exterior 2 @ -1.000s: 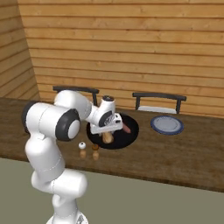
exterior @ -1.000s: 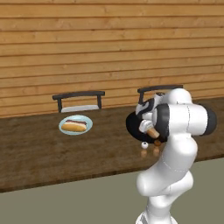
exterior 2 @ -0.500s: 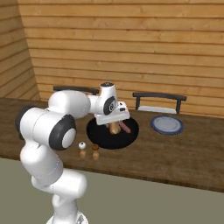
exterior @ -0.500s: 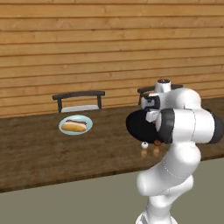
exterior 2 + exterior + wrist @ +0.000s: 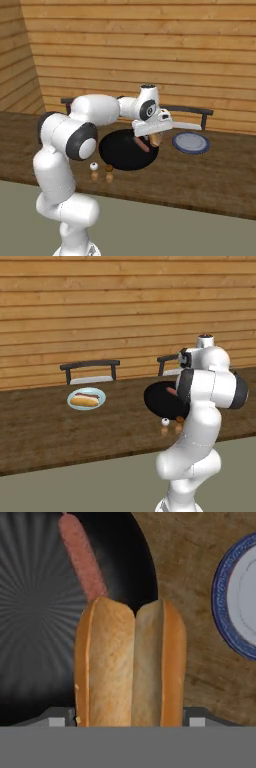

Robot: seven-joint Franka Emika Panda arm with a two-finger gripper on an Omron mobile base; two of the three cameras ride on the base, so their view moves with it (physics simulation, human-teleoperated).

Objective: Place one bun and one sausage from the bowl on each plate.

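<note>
Roughly halfway, judging by how things are lying. Sitting done on the counter [image 5: 40, 426]: pale blue-green plate [image 5: 86, 399] over on the left, already carrying a bun with a sausage in it. Waiting bare: pale grey plate [image 5: 190, 143] with the darker blue rim, just beside the black bowl [image 5: 127, 149] on its right, nothing on it.

Carrying the second bun [image 5: 130, 662] right now. Gripper [image 5: 154, 131] hanging above the bowl's right edge, on the side toward the bare plate, jaws clamped on the split bun from both sides and standing fairly wide because of it. Bun filling the middle of the hand view, cut side up, with the bowl underneath to the left and the blue-rimmed plate peeking in on the right.

Resting in the bowl: one loose sausage [image 5: 82, 558], lying near the rim, apart from the bun.

Remaining, by my guess: getting this bun over and down on the blue-rimmed plate, then going back for that sausage and setting it there too.

Also standing in front of the bowl: two little shakers [image 5: 101, 171], one white-topped, one brown-topped. Not part of the job, looking like.

Checking for writing: no brands, labels or text readable anywhere, not on plates, bowl, shakers or arm.
</note>
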